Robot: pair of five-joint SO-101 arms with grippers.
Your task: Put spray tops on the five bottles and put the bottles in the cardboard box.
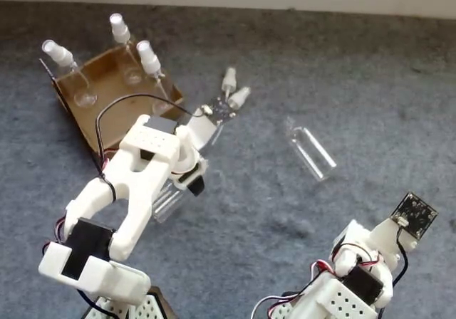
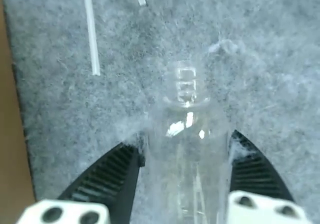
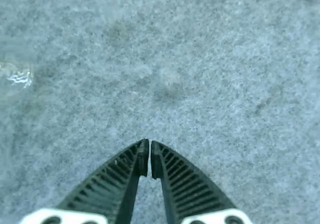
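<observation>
**Left arm straddles an uncapped bottle beside the box**

The left gripper [image 2: 185,144] was open around a clear bottle [image 2: 187,134], one black ribbed jaw on each side of its body just below the shoulder. The bottle's threaded neck was bare and pointed away from the wrist. From above, the bottle [image 1: 165,201] showed under the white arm, low over the grey carpet [image 1: 356,70] and just beside the near corner of the cardboard box [image 1: 71,116].

Three capped bottles stood upright inside the box, at [image 1: 68,66], [image 1: 122,45] and [image 1: 153,73], each with a white sprayer on it.

Two loose spray tops [image 1: 229,81] [image 1: 240,96] lay on the carpet close together, just beyond the left arm's wrist. Their thin white dip tubes [image 2: 91,29] lay ahead of the bottle between the left jaws, apart from it.

A second bare bottle [image 1: 311,153] lay on its side in the middle of the carpet, well apart from the box and between the two arms.

The right gripper [image 3: 149,145] hung over bare carpet. Its jaws were drawn together to a thin slit and nothing was between them. At the edge of its wrist view there was a glint of clear plastic, too faint to tell what it was.
</observation>
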